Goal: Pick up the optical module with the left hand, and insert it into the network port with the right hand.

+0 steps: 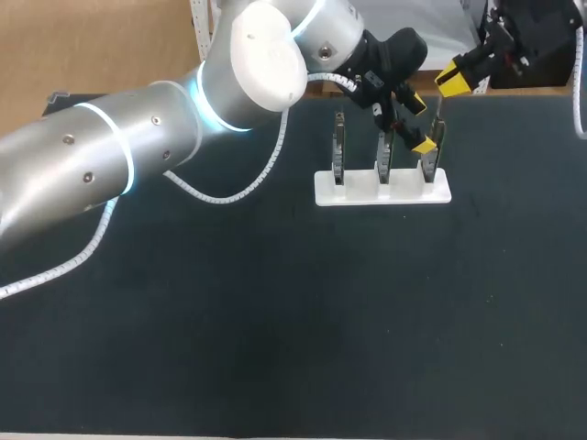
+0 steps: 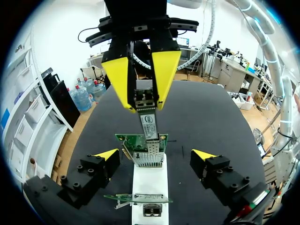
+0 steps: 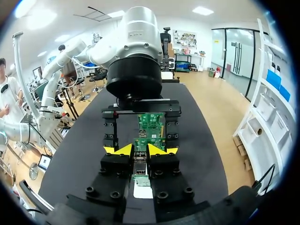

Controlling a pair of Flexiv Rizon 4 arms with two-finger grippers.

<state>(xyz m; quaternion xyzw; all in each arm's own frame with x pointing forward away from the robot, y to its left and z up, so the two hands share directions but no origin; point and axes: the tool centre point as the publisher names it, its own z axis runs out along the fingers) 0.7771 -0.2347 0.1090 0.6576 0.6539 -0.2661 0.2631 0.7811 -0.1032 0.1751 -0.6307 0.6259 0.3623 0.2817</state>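
Optical module: clamped at its head end between the yellow tips of the right gripper, off the table, free end pointing down at the network port.
Long axis: roughly upright and in line with the port's metal cage, so calling for a straight push along that line.
Gap to port: free end at the top edge of the network card; already inside the cage mouth or just short of it, hard to tell from these views.
Network card: upright in the white stand, the end one of three on the right arm's side.
Right gripper: directly above the card, fingers closed on the module from two sides, and the nearer tool for the insertion.
Left gripper: spread wide and holding nothing, one finger on each side of the card without touching it.
Left arm: stretched across the dark table past the middle, wrist level with the row of cards.
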